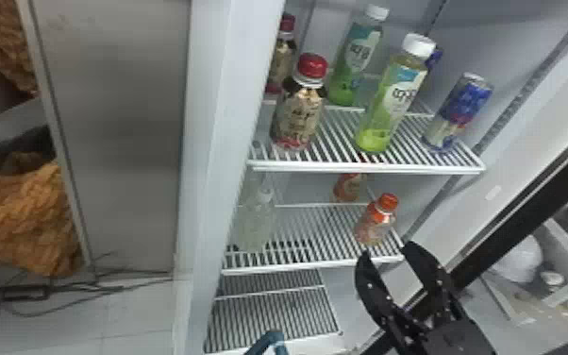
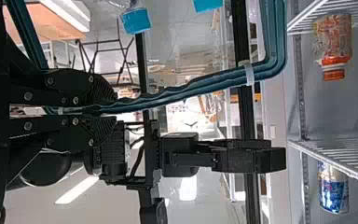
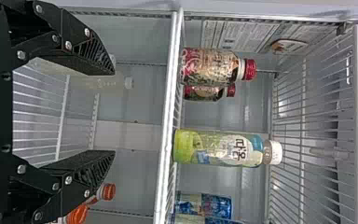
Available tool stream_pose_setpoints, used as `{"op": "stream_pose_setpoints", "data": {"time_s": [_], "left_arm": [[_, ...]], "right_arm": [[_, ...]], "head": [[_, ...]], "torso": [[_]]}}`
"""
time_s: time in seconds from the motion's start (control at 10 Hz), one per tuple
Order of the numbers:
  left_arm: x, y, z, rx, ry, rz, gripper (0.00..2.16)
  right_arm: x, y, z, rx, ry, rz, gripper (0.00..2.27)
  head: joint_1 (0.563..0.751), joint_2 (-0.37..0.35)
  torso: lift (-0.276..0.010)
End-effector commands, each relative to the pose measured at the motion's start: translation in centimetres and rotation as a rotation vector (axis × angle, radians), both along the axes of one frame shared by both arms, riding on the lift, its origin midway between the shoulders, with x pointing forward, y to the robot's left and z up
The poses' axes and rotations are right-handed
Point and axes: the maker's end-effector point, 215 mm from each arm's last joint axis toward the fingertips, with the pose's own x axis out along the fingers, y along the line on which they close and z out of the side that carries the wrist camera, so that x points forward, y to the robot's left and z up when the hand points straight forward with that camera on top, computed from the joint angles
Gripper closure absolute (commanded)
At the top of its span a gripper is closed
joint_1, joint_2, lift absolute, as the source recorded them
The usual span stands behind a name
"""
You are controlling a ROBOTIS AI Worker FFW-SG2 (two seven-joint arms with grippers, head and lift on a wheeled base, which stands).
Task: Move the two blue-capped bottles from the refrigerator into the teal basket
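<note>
Two blue-capped bottles (image 2: 136,21) sit under the teal basket's handle (image 2: 182,95), caps up—one's long axis near upright, the other's mostly cut off. Left gripper (image 2: 107,111) narrow, clamped on that handle; right gripper (image 1: 386,252)—wide, empty—to the handle's right.

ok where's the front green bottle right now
In the head view, the front green bottle is right of centre on the fridge shelf, between the front red-capped bottle on its left and the front can on its right.
</note>
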Motion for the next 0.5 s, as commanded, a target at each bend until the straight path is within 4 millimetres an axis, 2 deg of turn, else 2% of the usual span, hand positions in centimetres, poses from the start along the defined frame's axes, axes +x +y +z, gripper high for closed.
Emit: {"op": "stream_pose_setpoints", "data": {"time_s": [0.0, 0.4], "left_arm": [[0.06, 0.03, -0.04, 0.002, -0.001, 0.001, 1.09], [0.14, 0.02, -0.03, 0.002, -0.002, 0.003, 1.09]], "right_arm": [[0.02, 0.08, -0.01, 0.003, 0.001, 0.002, 0.46], [0.00, 0.02, -0.15, 0.002, 0.003, 0.000, 0.46]], "head": [[0.695, -0.350], [0.695, -0.350]], "torso": [[-0.152], [-0.152]]}}
